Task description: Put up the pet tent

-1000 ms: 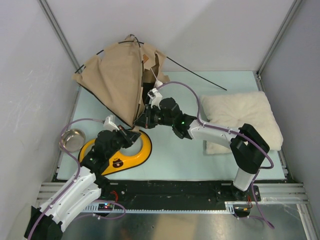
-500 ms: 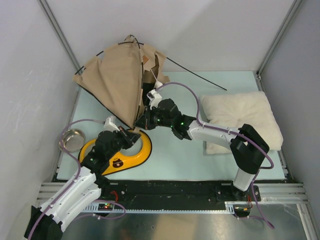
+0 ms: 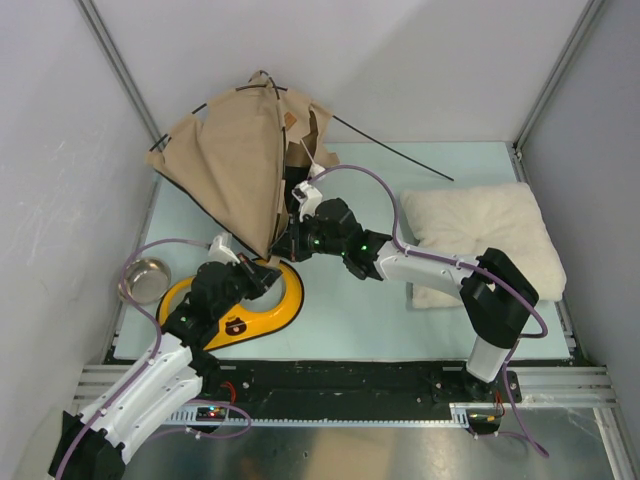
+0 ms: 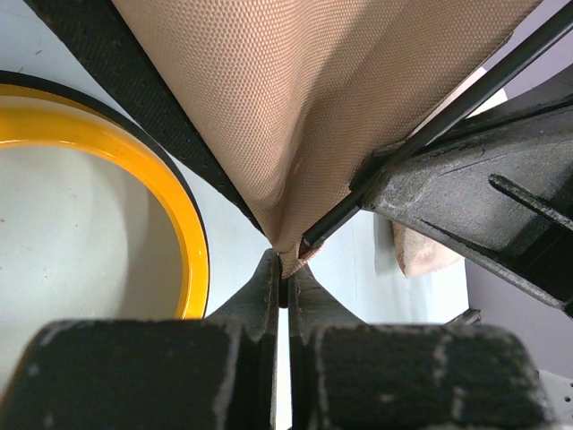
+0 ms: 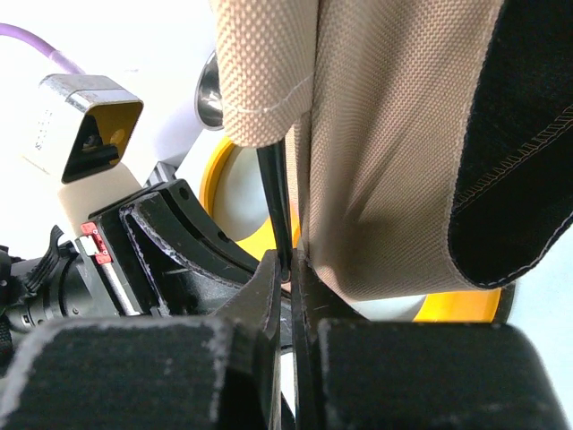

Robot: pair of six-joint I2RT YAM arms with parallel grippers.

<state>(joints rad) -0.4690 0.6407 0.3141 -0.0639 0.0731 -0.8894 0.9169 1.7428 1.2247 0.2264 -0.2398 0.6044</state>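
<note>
From above, the tent [image 3: 235,160] stands half collapsed on the table [image 3: 400,300], behind the yellow feeder [image 3: 255,300]. Its long axis runs from a low corner just over the feeder back and up to the gathered tip. One loose pole [image 3: 395,148] sticks out to the right. A steel bowl [image 3: 145,278] sits just left of the feeder, outside it, and a pillow [image 3: 480,235] lies far to the feeder's right.

In the left wrist view, the left gripper [image 4: 285,273] is clenched on the tent's [image 4: 269,98] bottom corner, beside the feeder's ring [image 4: 192,260].

In the right wrist view, the right gripper [image 5: 288,267] is clamped on a black pole [image 5: 273,193] where it leaves the fabric sleeve. It seems to pinch some cloth too.
</note>
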